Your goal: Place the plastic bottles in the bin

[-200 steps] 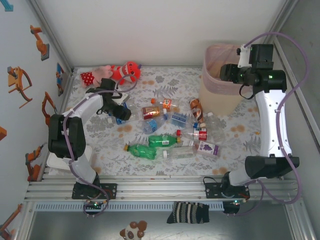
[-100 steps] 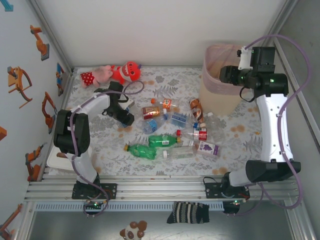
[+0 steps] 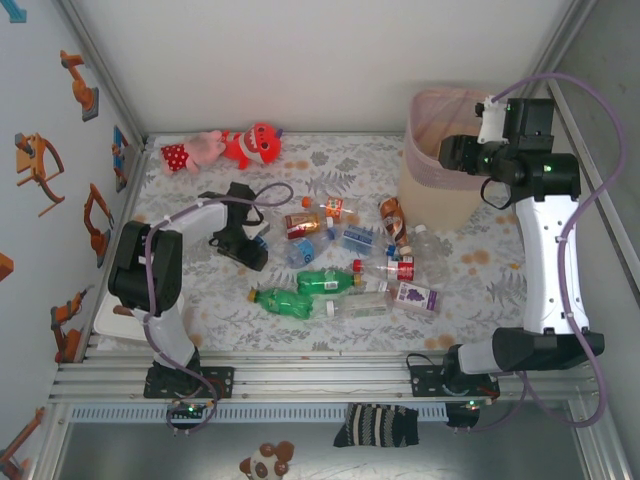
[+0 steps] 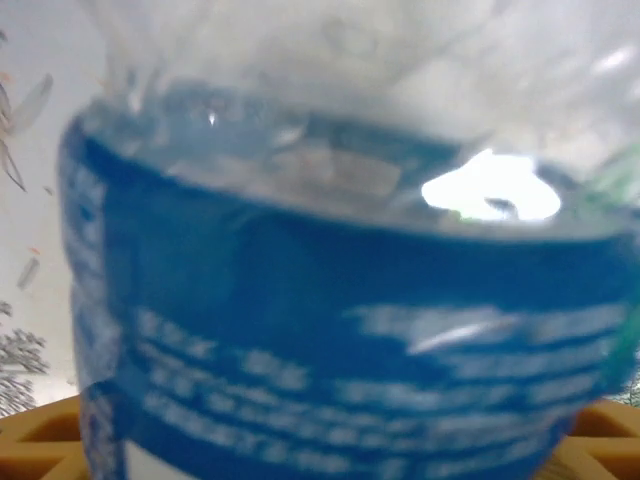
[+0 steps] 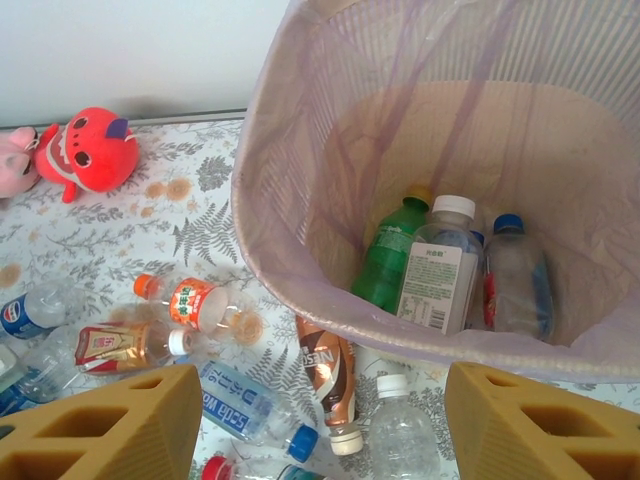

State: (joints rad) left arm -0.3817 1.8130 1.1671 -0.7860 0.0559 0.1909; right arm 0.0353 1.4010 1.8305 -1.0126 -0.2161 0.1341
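**Light, crushable bottles: grip the middle, not the neck**

The left gripper is down on the table, well to the left of the bin in the overhead view. A clear bottle with a blue label lies between its fingers. The wrist view shows the label very close, with a fingertip at each lower corner. I cannot tell whether the fingers are pressing on the bottle or only standing beside it.

The right gripper hangs just above the mouth of the bin, its fingers wide apart with nothing between them. Inside the bin stand a green bottle, a clear one with a white label and one with a blue cap.

A loose cluster of bottles lies between the left gripper and the foot of the bin. It includes two green ones and one with a purple label.

The bottles look empty or nearly so, so they are probably very light. The thin walls would likely give under a hard squeeze, and the round, glossy plastic could roll or squirt out of a pinch.

The labelled middle seems the best place to hold (the film there may be less slick than bare plastic). The fingers should go across the width and close only until the wall starts to flex. The neck is stiffer, but it is narrow, and a bottle held there would swing.

The bin is tall, so a lifted bottle must go over its rim before it is let go.
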